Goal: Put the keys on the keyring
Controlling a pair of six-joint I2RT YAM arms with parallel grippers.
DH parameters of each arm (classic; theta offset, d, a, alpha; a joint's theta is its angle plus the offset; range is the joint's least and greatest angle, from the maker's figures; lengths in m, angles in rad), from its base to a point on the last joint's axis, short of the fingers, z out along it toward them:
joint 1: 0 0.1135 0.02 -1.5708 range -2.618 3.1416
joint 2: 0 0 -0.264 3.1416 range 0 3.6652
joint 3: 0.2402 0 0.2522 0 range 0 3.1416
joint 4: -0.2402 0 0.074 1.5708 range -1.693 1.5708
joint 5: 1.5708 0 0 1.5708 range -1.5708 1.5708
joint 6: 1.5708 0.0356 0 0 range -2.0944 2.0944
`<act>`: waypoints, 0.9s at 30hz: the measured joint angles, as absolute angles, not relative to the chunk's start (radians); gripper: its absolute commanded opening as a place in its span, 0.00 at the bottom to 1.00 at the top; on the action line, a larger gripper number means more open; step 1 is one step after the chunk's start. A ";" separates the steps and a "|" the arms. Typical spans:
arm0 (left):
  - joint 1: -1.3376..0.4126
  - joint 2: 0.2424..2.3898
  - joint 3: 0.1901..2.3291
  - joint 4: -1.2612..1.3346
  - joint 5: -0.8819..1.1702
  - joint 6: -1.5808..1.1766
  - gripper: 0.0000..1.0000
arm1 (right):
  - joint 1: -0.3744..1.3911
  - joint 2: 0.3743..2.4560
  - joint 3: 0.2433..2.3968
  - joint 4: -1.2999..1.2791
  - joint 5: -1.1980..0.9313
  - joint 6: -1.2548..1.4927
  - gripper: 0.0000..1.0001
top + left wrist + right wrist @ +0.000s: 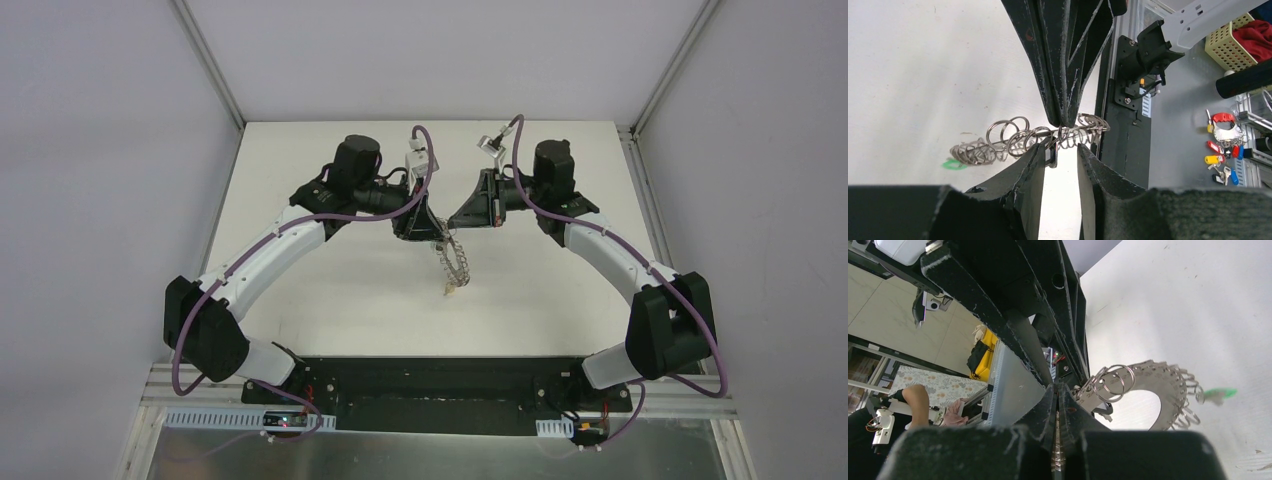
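clamped tight on the keyring (998, 142) with the right gripper (1057, 392): fingertips pressed together, no gap, pinching the grey band among its small wire rings. parted at the left gripper (1062, 150): bright gap between the two fingers, closing on nothing, tips just under the band and right beside the other gripper's pinch. against the inner face of one left finger (1038, 165), a small dark piece, too dim to name.

held up over the middle of the surface (300, 300), nose to nose, both grippers meeting at the top of the loop. from there, hanging and trailing toward the near edge as a floppy curve fringed with rings. at the free end, well away from the pinch, a green key (953, 164), blurred in both wrist views; cannot tell whether touching the surface or just above it. from above, only a pale yellowish speck (451, 291) at that low end, too small to tell apart.

beyond the near edge in the left wrist view, off the surface: a bunch of coloured key tags (1223, 145) and a pale yellow basket (1220, 47) with red cloth inside.
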State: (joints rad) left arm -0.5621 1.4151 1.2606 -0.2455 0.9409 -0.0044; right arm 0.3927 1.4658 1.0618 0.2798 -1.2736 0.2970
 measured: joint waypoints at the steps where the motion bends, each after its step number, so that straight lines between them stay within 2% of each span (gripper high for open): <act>1: -0.562 1.415 1.261 -0.246 0.941 -0.001 0.31 | 0.392 1.466 1.062 0.288 -1.274 0.304 0.00; 16: -0.562 1.415 1.258 -0.248 0.942 0.031 0.33 | 0.392 1.466 1.062 0.334 -1.291 0.349 0.00; 27: -0.562 1.435 1.258 -0.162 0.987 -0.089 0.20 | 0.390 1.466 1.062 0.349 -1.293 0.358 0.00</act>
State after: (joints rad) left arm -0.5621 1.4353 1.2579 -0.1623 0.9871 -0.0891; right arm 0.3901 1.4658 1.0618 0.3489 -1.2926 0.3584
